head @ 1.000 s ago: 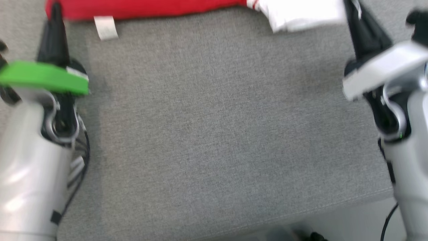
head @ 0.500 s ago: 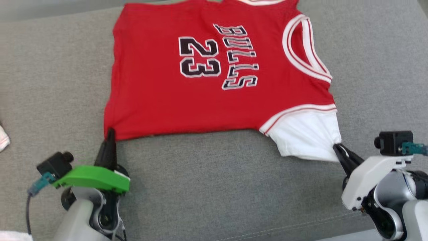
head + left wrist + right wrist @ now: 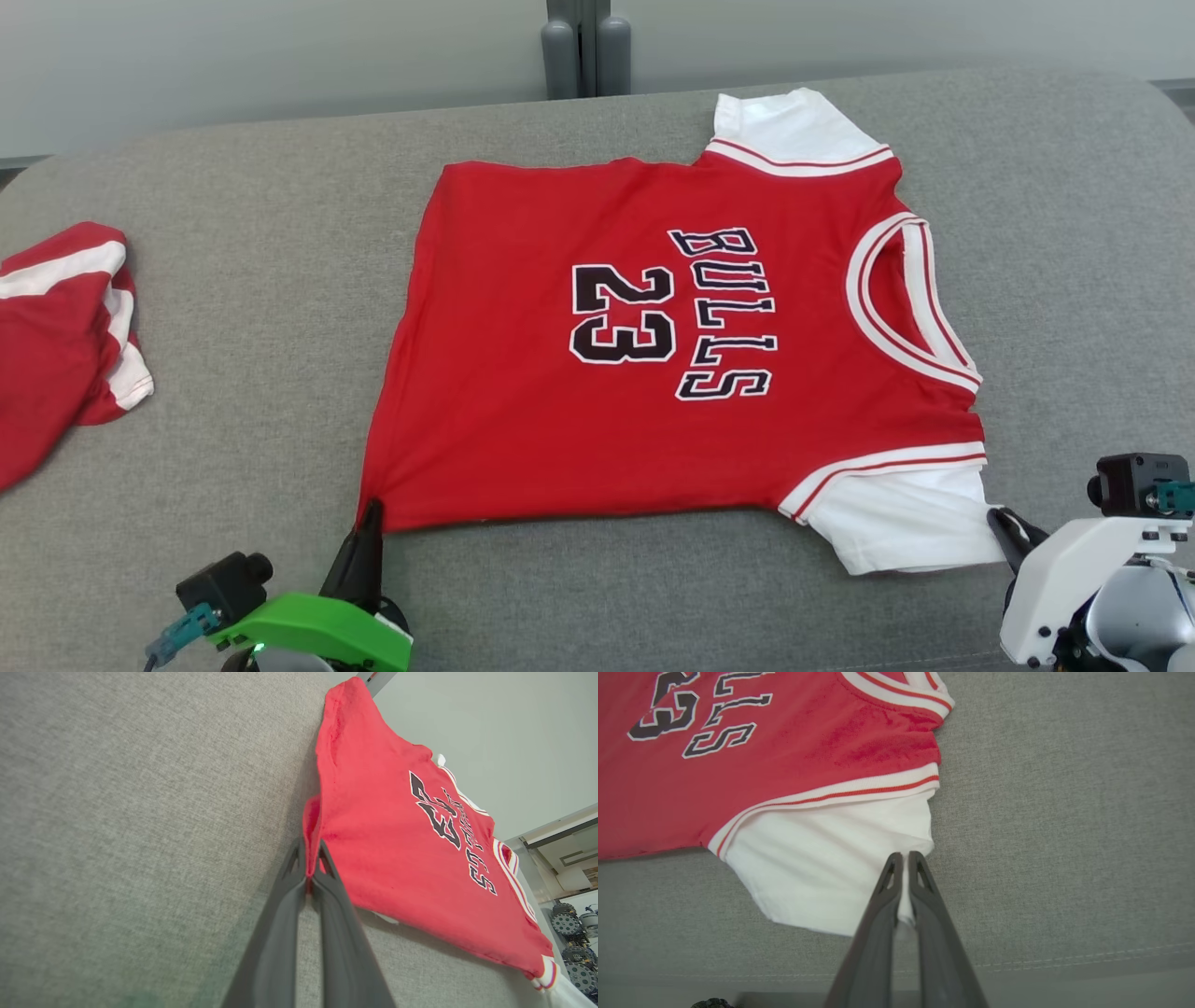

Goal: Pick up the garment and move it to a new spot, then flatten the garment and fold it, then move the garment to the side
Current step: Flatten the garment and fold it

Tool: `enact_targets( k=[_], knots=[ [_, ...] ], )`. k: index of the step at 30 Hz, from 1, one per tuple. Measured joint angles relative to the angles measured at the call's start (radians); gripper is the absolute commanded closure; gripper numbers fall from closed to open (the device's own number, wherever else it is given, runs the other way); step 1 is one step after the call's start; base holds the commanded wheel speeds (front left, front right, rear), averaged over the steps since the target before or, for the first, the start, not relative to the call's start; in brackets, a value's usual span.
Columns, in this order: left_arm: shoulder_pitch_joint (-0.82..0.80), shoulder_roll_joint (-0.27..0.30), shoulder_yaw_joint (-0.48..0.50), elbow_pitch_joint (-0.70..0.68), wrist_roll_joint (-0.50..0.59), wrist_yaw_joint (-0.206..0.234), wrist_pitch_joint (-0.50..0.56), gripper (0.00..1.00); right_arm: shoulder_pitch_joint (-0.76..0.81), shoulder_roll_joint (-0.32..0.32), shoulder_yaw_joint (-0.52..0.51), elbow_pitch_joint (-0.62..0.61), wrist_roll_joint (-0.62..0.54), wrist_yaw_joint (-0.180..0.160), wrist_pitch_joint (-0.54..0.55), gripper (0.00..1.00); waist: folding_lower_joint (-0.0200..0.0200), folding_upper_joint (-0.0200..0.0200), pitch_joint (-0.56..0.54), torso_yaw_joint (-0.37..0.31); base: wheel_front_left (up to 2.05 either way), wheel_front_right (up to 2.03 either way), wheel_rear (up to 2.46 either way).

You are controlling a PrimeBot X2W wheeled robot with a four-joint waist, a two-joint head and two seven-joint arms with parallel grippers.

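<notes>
The garment (image 3: pixel 653 373) is a red jersey with white sleeves, "BULLS" and "23" printed on it, spread flat on the grey cushion (image 3: pixel 280 280). My left gripper (image 3: pixel 371 509) is shut on its near hem corner, seen pinched between the dark fingers in the left wrist view (image 3: pixel 308 858), where the garment (image 3: pixel 397 849) stretches away. My right gripper (image 3: pixel 995 515) is shut on the near white sleeve (image 3: pixel 896 523). In the right wrist view the gripper (image 3: pixel 903 858) clamps the edge of that sleeve (image 3: pixel 831 868).
A second red and white garment (image 3: pixel 56 345) lies crumpled at the cushion's left end. A grey post (image 3: pixel 583 47) stands behind the cushion against a pale wall. The cushion's front seam (image 3: pixel 1064 956) runs just below my right gripper.
The head camera has tilted up, so the whole jersey and the back wall now show. Both grippers keep their hold on the hem corner and the sleeve.
</notes>
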Motion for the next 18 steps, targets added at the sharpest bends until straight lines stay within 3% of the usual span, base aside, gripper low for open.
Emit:
enact_targets(
  k=[8, 18],
  knots=[
    [-0.153, -0.011, -0.029, -0.007, 0.002, 0.0, 0.032, 1.0, -0.158, -0.055, 0.054, -0.018, 0.026, 0.0, -0.028, 1.0, 0.0, 0.0, 0.006, 0.008, 0.0, 0.0, 0.0],
    [-0.397, -0.053, -0.054, 0.122, 0.015, 0.047, 0.122, 1.0, -0.464, -0.165, 0.16, 0.165, 0.052, 0.0, -0.131, 1.0, 0.0, 0.0, 0.076, 0.002, 0.0, 0.0, 0.0]
  ],
)
